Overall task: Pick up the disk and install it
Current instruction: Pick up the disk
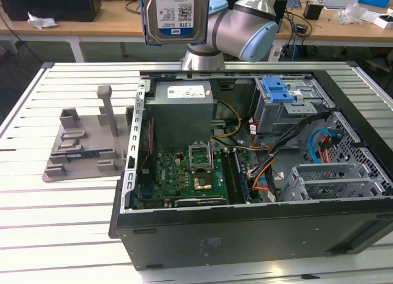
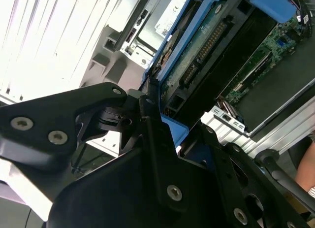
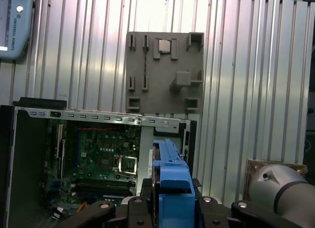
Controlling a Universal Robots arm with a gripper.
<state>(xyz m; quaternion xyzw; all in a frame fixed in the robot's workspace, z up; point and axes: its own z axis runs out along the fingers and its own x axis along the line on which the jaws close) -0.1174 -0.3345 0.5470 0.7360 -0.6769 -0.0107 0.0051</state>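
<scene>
One tool (image 3: 172, 207) pinching the disk (image 1: 175, 14) by its blue-railed edges, upright, well above open computer case (image 1: 245, 229), free all round.

Arm (image 1: 242, 29) raised, hand (image 3: 172, 188) clenched

Exterior view: off the arm, raised, angled down across the slatted table (image 1: 61, 247) onto the open computer case (image 1: 245, 235). Mid distance, whole case framed.

First wrist view: high up, facing straight down past the disk (image 3: 172, 188) onto the case and grey fixture plate (image 3: 165, 90).

Second wrist view: very close on the jaws' black linkage.

All three views share the motherboard (image 1: 178, 173) (image 3: 98, 149) (image 2: 275, 53).
</scene>
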